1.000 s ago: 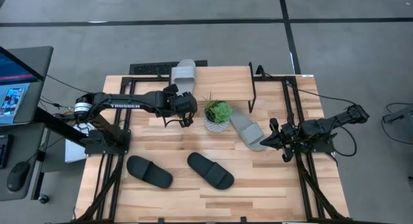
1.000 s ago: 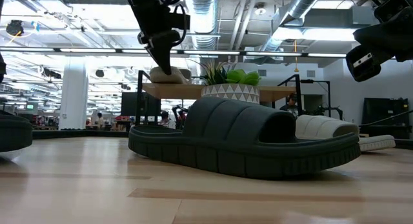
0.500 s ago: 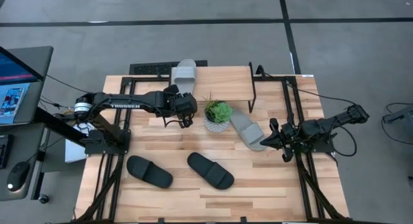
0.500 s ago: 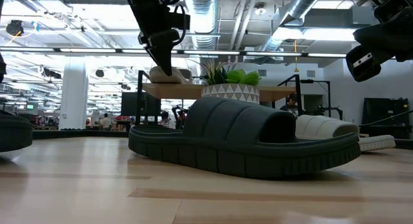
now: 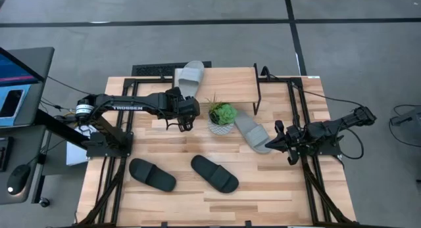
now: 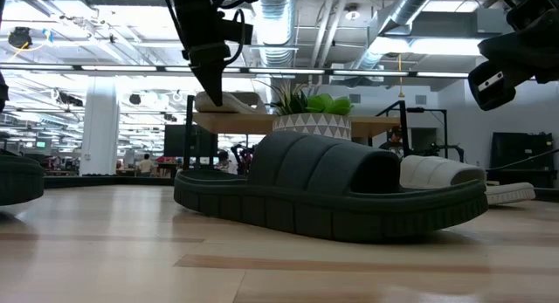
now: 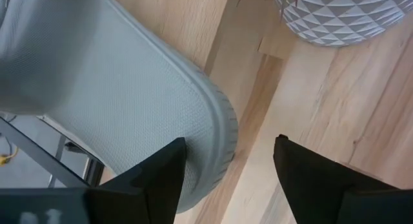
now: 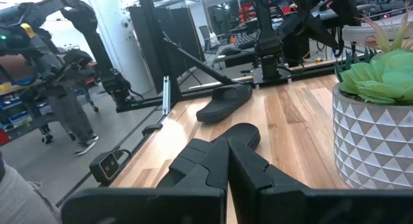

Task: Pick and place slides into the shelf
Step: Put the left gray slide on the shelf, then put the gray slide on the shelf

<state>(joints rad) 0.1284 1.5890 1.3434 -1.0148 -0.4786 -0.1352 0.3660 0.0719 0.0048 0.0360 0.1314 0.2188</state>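
On the shelf (image 5: 223,80) at the far side of the worktop (image 5: 164,188), one light grey slide (image 5: 188,75) lies with its end jutting past the plank's far left corner. My left tool (image 5: 183,118) sits just in front of that slide's near end, fingers spread wide with nothing between them; in the left wrist view the slide's ribbed sole edge shows between and beyond the two dark fingers (image 7: 158,179). I judge this one placed and let go.

To finish the step well, I would draw the left tool straight back and up, keeping clear of the potted plant (image 5: 222,117) close beside it, so I don't drag the slide off the plank.

The second grey slide (image 5: 252,131) lies on the worktop between the plant and my right tool (image 5: 281,137), which is closed tight and empty, resting near the slide's right end. Two black slides (image 5: 152,174) (image 5: 214,173) wait nearer the front edge, well apart from both tools.
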